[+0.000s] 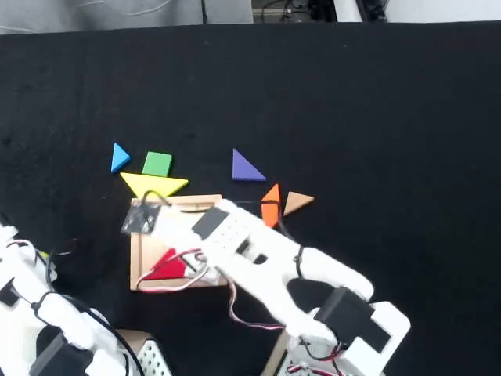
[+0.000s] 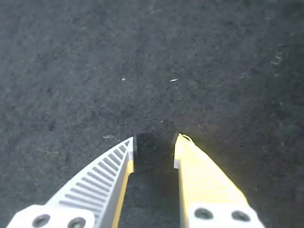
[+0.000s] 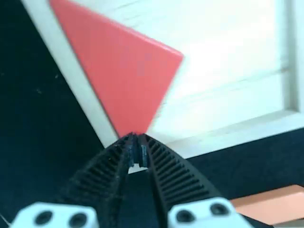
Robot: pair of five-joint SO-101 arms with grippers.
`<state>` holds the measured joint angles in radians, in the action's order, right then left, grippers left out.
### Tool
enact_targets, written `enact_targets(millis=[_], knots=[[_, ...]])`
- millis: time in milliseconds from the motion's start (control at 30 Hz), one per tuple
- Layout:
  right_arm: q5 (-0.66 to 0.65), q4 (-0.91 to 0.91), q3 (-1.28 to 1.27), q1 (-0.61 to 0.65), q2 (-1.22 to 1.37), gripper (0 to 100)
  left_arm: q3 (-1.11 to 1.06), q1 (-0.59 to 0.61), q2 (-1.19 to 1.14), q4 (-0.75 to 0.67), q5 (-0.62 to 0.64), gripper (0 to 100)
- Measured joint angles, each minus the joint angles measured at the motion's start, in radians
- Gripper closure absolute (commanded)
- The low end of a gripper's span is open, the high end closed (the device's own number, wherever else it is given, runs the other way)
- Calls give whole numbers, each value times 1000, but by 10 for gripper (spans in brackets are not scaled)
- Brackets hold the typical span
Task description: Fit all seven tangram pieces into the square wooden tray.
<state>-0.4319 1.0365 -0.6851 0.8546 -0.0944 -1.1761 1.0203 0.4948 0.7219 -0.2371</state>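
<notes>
Faintly, a pale mark [image 2: 276, 58] is seen on the black cloth [image 1: 376, 117] in the left wrist view; it is too small to be read. A light speck [image 2: 173, 80] lies on the same cloth.

In the high view the tray [image 1: 145, 247] is placed toward 8 o'clock from the table's middle. One piece is inside it: the red triangle [image 1: 168, 266], along the near rim. The other six are laid outside on the cloth. The yellow triangle [image 1: 154, 185] is just beside the far rim at 12 o'clock, though contact cannot be told. The green square [image 1: 157, 164] and blue triangle [image 1: 119, 157] are beyond it, toward 11 o'clock. The purple triangle [image 1: 246, 168] is found at 1 o'clock, apart from the tray. The orange piece [image 1: 271, 205] and tan triangle [image 1: 297, 203] are set side by side at 2 o'clock.

Much of the tray is covered by the right arm [image 1: 313, 270], which is stretched over it from 4 o'clock, and red and white cables [image 1: 235, 305] are draped across the near rim. The right gripper [image 3: 136, 140] is held over the tray with its black fingers pressed together; nothing is seen between them. The left gripper [image 2: 154, 142] is held over bare cloth, its white and yellow fingers spread apart.
</notes>
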Motion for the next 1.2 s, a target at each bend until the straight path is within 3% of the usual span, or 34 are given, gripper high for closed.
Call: enact_targets(millis=[200, 300, 433, 567, 733, 833, 1033, 1200], knots=[[18, 0, 0, -61, -97, 988, 3, -83, 0, 11, 3, 852], [132, -40, -2, -166, -201, 981, 41, -170, 0, 100, 9, 852], [270, -117, -69, -233, -233, 843, 120, -298, 0, 252, 97, 852], [362, -133, -77, -242, -203, 835, 121, -388, 0, 249, 163, 852], [420, -141, -46, -216, -87, 836, 66, -402, 0, 164, 175, 852], [427, -146, -12, -164, -8, 836, 64, -402, 0, 150, 175, 852], [483, -146, 77, -180, 155, 839, 64, -402, 0, 150, 175, 852], [488, -144, 123, -189, 209, 989, 64, -402, 0, 150, 175, 852]])
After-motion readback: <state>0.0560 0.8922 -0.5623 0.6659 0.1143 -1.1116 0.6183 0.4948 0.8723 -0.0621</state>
